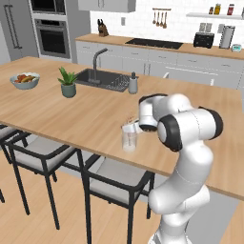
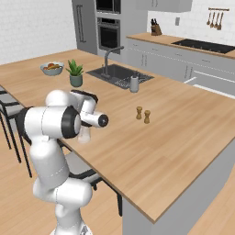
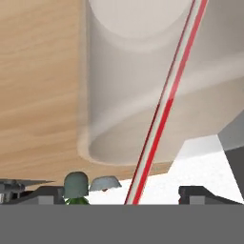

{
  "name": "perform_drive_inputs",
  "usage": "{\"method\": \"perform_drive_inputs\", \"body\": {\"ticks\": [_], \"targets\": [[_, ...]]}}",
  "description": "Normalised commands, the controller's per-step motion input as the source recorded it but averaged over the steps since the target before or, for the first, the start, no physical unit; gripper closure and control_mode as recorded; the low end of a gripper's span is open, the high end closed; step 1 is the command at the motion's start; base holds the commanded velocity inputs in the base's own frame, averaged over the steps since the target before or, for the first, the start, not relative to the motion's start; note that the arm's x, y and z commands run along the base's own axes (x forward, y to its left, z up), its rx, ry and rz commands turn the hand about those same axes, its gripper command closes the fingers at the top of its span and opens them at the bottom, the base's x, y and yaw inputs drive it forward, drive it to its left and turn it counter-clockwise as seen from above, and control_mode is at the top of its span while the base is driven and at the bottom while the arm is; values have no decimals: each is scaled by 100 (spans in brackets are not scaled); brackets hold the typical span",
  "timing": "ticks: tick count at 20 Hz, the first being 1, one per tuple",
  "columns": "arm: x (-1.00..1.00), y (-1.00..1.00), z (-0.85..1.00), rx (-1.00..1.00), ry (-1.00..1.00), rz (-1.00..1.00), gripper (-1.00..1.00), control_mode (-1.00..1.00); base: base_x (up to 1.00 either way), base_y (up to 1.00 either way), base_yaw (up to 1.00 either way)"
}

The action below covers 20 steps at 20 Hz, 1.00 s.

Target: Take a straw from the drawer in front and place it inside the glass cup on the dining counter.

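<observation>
Left base view: the glass cup (image 1: 129,138) stands upright near the front edge of the wooden desk (image 1: 57,112), close against the arm's wrist. The tool itself is hidden behind the wrist here. The cup reads as light, rigid and breakable, easily tipped by a sideways knock. A sink (image 1: 102,79), soap bottle (image 1: 133,84), potted plant (image 1: 68,82) and fruit bowl (image 1: 25,80) sit well apart from it; dark chairs (image 1: 45,164) are tucked under the near edge.

Right base view: the cup is mostly covered by the arm. Two brown shakers (image 2: 142,114) stand on bare planks to one side, apart from the work. The plank top looks flat and smooth, so the cup could slide if nudged.

Hand view: the tool (image 3: 133,193) has its fingers (image 3: 47,193) spread wide apart, clamped on nothing. The straw (image 3: 164,102), white with a red stripe, runs slantwise between them toward the cup's mouth; whether its far end rests inside I cannot tell. It looks very light, thin, stiff and slick, best pinched mid-length with little force.
</observation>
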Motion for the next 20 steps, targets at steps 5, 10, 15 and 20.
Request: {"method": "perform_drive_inputs", "body": {"ticks": [5,10,15,20], "targets": [[0,0,70,-30,2,-9,-100,-100,0,0,0],[2,0,90,-32,15,-21,-100,-100,0,0,0],[-2,0,55,-17,29,-32,-100,-100,0,0,0],[-19,-4,66,-7,23,-38,-100,-100,0,0,0]]}}
